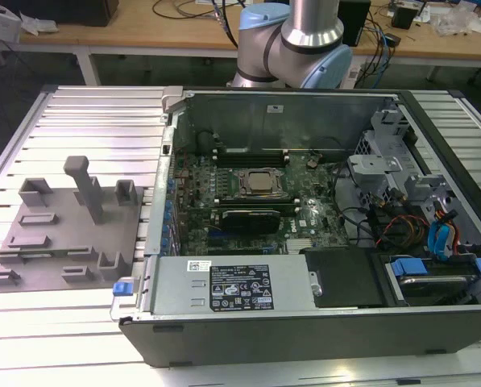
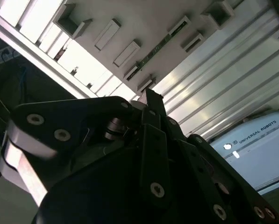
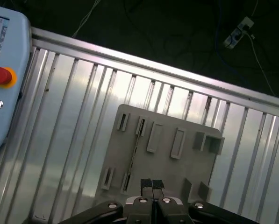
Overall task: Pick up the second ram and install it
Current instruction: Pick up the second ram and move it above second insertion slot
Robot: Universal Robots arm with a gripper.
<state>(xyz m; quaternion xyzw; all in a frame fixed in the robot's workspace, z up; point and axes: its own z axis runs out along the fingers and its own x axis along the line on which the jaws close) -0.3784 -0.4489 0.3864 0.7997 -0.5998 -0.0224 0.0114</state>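
- The black two-finger gripper (image 3: 152, 184) is shown with its jaws clenched together; nothing is grasped.
- The second ram (image 3: 134, 154), a thin green circuit-board stick, is seated edge-up in the grey plastic holder tray (image 3: 167, 171), apart from the gripper.
- The tray is placed at the exterior view's left, beside the open dark computer case (image 1: 304, 343).

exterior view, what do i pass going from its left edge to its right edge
tray → CPU → drive caddy
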